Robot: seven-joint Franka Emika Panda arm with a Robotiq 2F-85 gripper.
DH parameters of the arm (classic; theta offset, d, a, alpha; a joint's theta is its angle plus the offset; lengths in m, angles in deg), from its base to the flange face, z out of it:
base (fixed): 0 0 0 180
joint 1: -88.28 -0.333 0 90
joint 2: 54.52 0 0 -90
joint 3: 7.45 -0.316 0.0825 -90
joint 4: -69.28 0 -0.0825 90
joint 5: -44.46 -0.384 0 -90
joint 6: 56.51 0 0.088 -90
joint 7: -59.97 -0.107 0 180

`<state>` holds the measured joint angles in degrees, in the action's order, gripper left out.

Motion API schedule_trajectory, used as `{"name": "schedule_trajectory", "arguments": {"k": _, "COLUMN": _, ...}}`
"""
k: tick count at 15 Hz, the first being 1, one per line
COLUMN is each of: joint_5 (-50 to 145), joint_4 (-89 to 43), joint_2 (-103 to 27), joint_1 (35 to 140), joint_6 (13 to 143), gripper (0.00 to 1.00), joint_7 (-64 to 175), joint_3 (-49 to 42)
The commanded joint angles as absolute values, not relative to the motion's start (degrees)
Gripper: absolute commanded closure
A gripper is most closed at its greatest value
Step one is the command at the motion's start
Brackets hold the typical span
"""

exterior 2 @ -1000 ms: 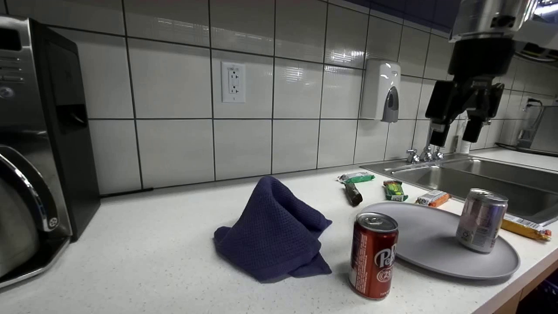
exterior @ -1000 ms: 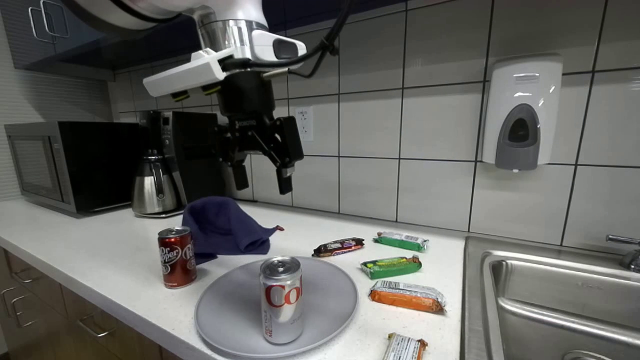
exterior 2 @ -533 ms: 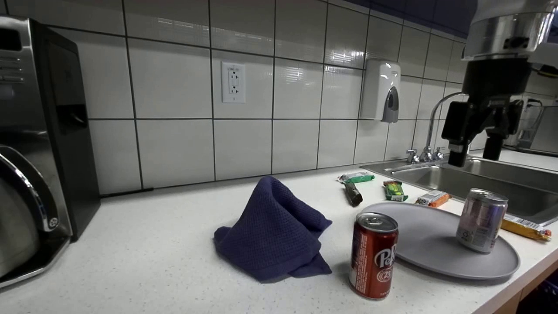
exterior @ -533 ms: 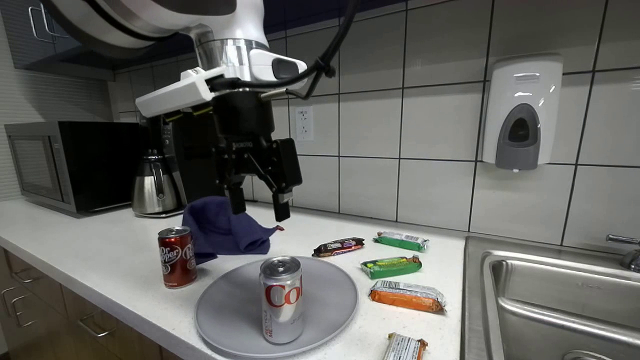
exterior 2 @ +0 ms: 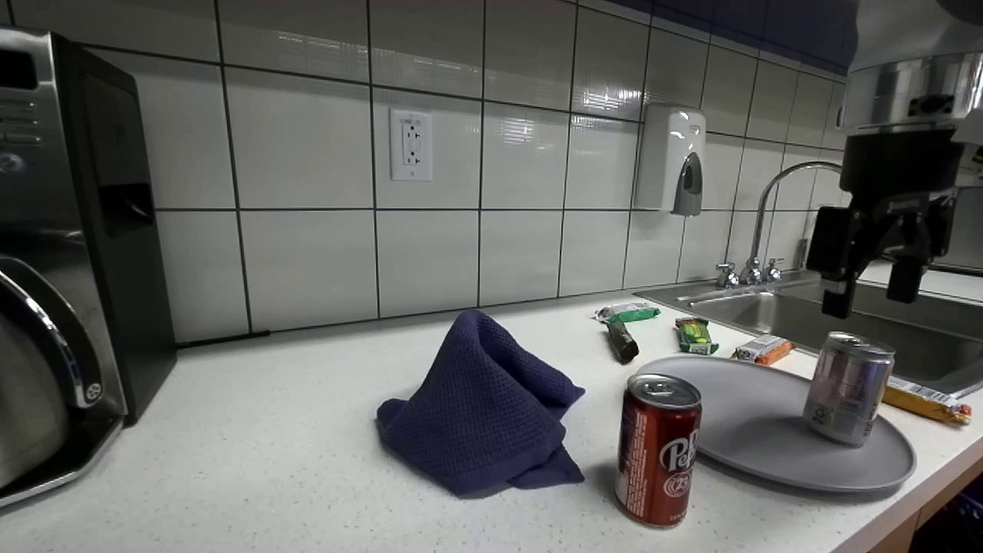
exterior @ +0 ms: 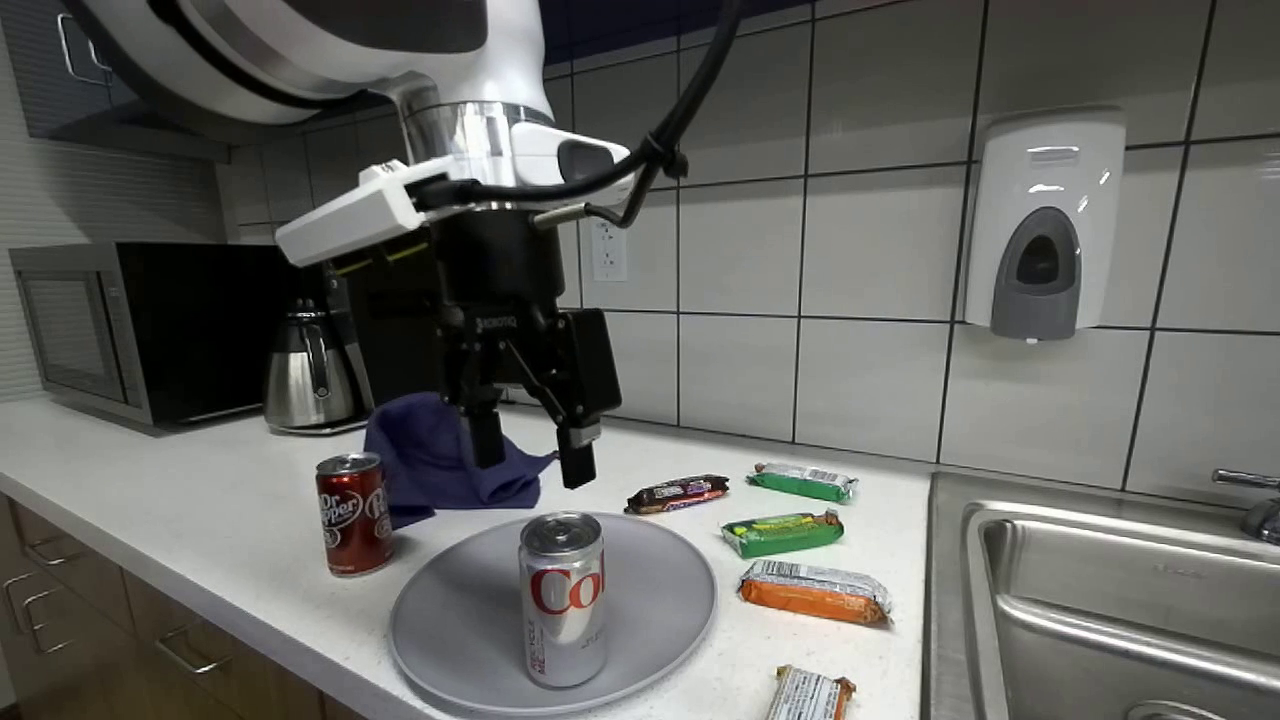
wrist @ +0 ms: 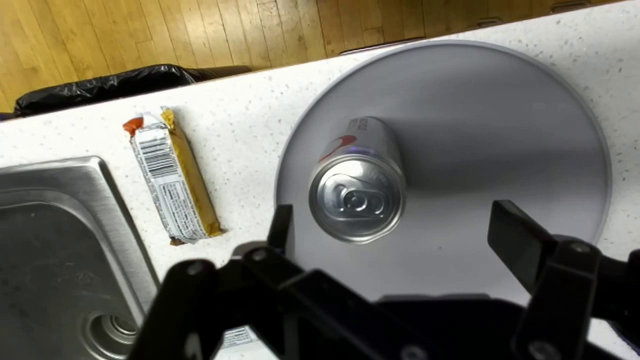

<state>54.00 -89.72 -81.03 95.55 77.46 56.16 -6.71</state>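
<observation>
My gripper (exterior: 532, 462) stands open above the grey plate (exterior: 450, 620), with nothing between its fingers. Below it, a silver Diet Coke can (exterior: 563, 620) stands upright on the plate. In the wrist view the can's top (wrist: 357, 200) lies between the two spread fingertips, closer to the left one and a little ahead of them. The gripper (exterior 2: 871, 296) hangs higher than the can (exterior 2: 848, 392) and apart from it. A red Dr Pepper can (exterior 2: 659, 453) stands upright on the counter beside the plate, near a crumpled dark blue cloth (exterior 2: 476, 415).
Several wrapped bars lie between plate and sink, among them a green bar (exterior: 783, 534) and an orange bar (exterior: 815, 594). The steel sink (exterior: 948, 600) borders them. A coffee maker with a steel carafe (exterior: 312, 370) and a microwave (exterior: 190, 330) stand toward the wall.
My gripper has come down toward the plate and shifted a little to the right in the second exterior view. It has stayed open. Cans, cloth, plate and bars have not moved.
</observation>
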Motion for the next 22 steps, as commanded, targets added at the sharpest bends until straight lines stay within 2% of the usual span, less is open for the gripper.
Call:
{"name": "schedule_trajectory", "arguments": {"k": 1, "joint_5": 56.8, "joint_4": -89.7, "joint_2": -78.7, "joint_1": 97.8, "joint_6": 79.8, "gripper": 0.0, "joint_7": 53.2, "joint_3": -7.0}}
{"name": "schedule_trajectory", "arguments": {"k": 22, "joint_5": 57.5, "joint_4": -89.0, "joint_2": -72.1, "joint_1": 97.2, "joint_6": 81.5, "gripper": 0.0, "joint_7": 52.0, "joint_3": -6.9}}
